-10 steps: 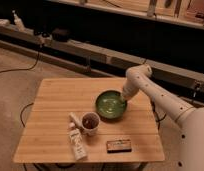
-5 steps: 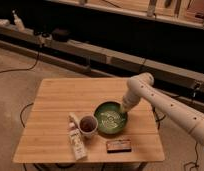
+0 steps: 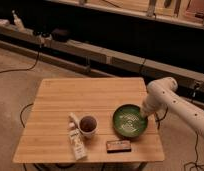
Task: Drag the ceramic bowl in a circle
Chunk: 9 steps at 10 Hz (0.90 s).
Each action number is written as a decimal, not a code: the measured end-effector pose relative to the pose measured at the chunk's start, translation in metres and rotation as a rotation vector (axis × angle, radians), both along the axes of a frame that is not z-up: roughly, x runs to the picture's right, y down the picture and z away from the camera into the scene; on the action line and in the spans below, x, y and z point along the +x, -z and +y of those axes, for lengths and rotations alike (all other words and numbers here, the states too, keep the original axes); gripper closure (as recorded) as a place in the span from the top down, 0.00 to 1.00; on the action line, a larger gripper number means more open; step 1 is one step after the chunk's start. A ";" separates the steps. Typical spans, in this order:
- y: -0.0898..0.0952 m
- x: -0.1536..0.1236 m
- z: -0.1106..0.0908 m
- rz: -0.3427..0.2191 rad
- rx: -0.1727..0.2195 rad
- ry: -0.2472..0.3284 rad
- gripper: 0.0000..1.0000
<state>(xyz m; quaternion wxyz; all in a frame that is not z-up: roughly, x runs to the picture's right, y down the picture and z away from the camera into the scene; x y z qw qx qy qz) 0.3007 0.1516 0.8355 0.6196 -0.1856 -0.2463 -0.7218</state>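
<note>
The wide, shallow, glossy green ceramic bowl (image 3: 130,120) sits near the pale wooden bench's (image 3: 85,95) right front edge; the closed tool (image 3: 143,113) grips its dark right rim.

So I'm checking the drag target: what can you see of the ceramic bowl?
The ceramic bowl is wide, shallow and round, glossy green inside with faint pale markings and a dark rim. It sits upright on the wooden table, near the right front edge, right of the mug. The shut pincer meets its right rim.
</note>
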 end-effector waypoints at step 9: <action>-0.098 -0.023 -0.090 0.062 0.056 -0.033 0.06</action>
